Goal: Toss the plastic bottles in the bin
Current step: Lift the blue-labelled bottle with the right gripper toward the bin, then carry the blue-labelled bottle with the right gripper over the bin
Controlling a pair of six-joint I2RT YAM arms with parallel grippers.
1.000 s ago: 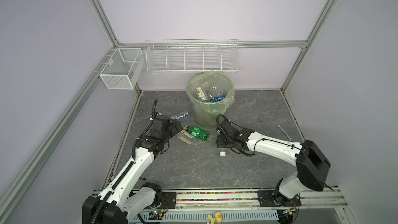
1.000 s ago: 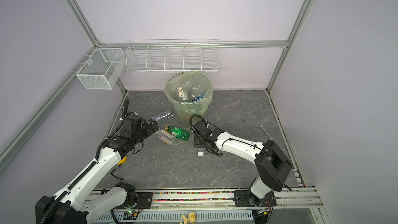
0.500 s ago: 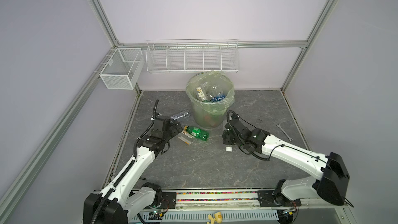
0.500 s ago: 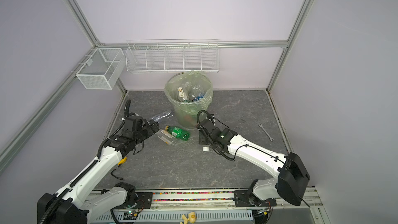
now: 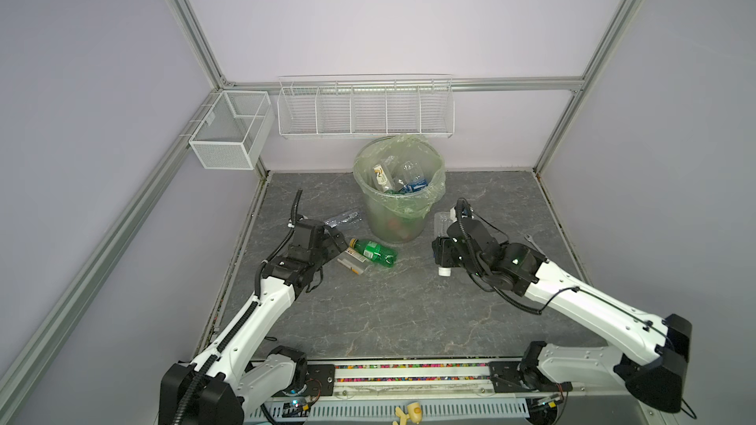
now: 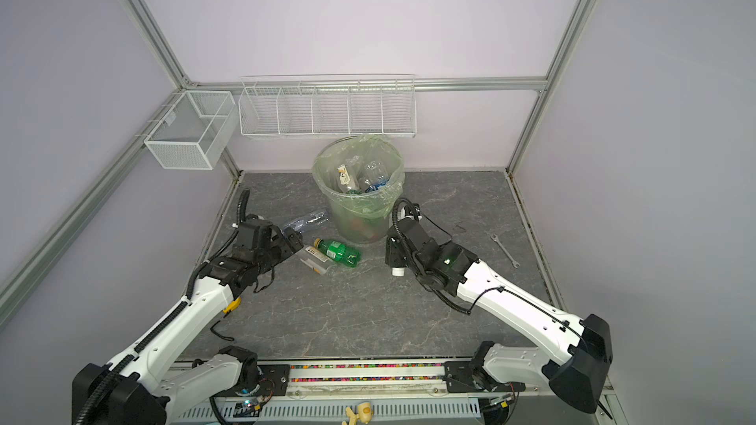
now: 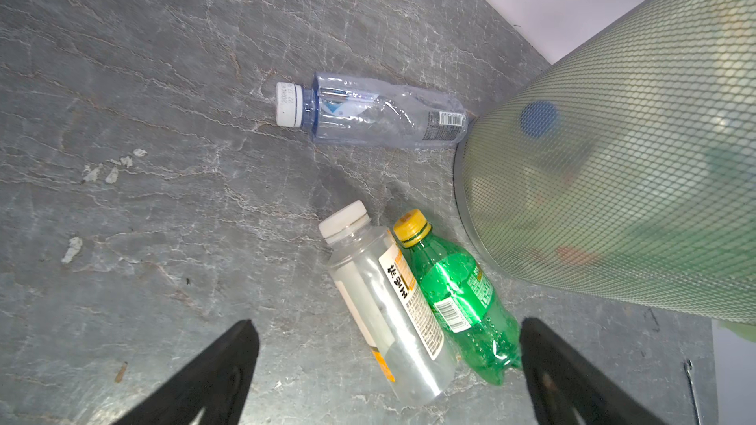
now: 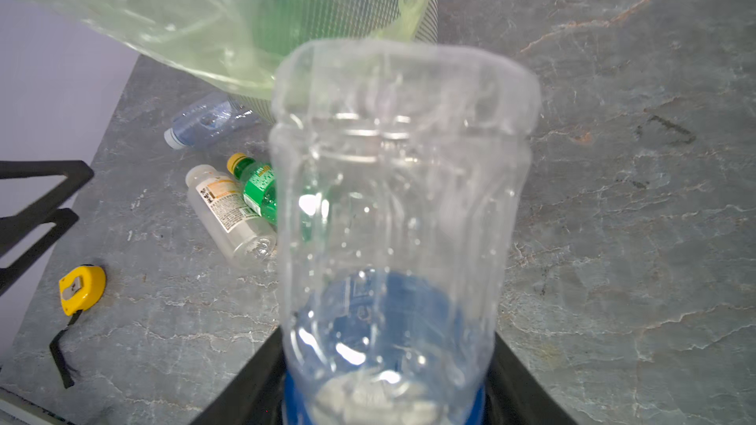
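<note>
The bench [image 5: 409, 312] is grey and veined like stone. Pale lilac walls and aluminium posts close it in. A long wire basket [image 5: 365, 108] hangs on the back wall and a small mesh basket [image 5: 229, 136] on the left wall. The bin [image 5: 392, 222] stands at the middle of the back edge, with several bottles [image 5: 399, 179] already inside its green liner.

Three more lie on the bench left of the bin, towards the left edge. A crushed bottle [image 5: 343, 216] has its base against the bin's foot. A green bottle [image 5: 374, 253] and a white-capped bottle [image 5: 352, 263] lie side by side, touching. The left gripper [image 5: 337, 241] hangs just beside that pair with its jaws spread wide and nothing between them.

The right gripper [image 5: 444, 251] is just right of the bin, pinching a blue-labelled bottle [image 5: 442, 224].

The right wrist view fills with that bottle [image 8: 401, 198], base outward and label down between the black fingers [image 8: 253, 382]. Only the top views show its white cap [image 5: 444, 271] below the jaws. Both wrist views show the mesh pattern of the bin wall [image 7: 613, 157].

A yellow tape measure [image 8: 82, 288] near the left edge is plain in the right wrist view. In a top view it only peeks out under the left arm [image 6: 232, 304]. A wrench [image 6: 505, 249] lies near the right edge.
</note>
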